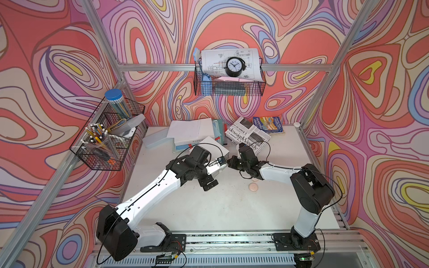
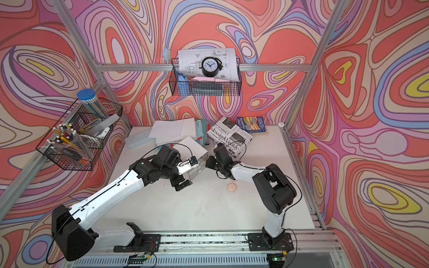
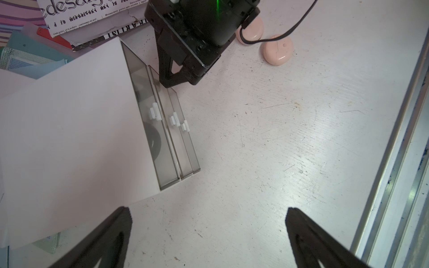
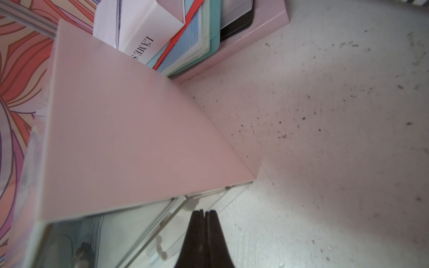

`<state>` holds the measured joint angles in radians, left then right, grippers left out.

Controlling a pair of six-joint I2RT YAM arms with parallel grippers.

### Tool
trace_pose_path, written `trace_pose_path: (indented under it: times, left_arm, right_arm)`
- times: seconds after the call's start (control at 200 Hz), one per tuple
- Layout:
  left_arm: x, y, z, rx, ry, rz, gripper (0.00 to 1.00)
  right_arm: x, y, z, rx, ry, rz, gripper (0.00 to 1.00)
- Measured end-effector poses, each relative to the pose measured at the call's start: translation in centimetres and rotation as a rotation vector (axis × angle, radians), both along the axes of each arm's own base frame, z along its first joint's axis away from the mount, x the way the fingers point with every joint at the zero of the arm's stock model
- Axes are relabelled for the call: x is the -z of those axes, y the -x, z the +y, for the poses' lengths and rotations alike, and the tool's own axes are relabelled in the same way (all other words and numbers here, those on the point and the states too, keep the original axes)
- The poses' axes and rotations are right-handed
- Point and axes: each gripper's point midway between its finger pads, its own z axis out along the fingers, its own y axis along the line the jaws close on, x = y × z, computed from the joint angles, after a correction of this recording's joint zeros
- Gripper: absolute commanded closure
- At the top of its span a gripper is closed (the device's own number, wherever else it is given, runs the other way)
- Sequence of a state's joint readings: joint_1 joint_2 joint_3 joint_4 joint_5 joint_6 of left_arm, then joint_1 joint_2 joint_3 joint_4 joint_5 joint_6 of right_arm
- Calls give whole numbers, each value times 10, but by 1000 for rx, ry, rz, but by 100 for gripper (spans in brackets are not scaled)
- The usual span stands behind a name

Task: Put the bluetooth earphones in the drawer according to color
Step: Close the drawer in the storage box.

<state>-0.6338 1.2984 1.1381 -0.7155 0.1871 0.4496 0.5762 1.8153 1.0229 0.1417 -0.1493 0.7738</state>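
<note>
Two pink bluetooth earphones (image 3: 278, 50) lie on the desk (image 3: 278, 139) at the upper right of the left wrist view, not yet sorted; the left fingers (image 3: 109, 239) gape, likely waiting. Right wrist view: right fingers (image 4: 197, 232) pressed together at the drawer (image 4: 127, 127) fronts, probably to hook a handle; a book (image 4: 139, 46) reads "LÂME". Top view: a newspaper (image 1: 246, 139) reads "design Weekly".
</note>
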Motion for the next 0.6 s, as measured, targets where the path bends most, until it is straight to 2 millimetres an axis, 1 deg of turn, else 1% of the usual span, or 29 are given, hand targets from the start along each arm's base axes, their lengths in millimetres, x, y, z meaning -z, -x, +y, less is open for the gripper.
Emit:
trace_pose_path:
  times: [0.601]
  left_arm:
    - [0, -1, 1, -2, -7, -6, 2]
  right_arm:
    - [2, -1, 3, 5, -36, 15, 100]
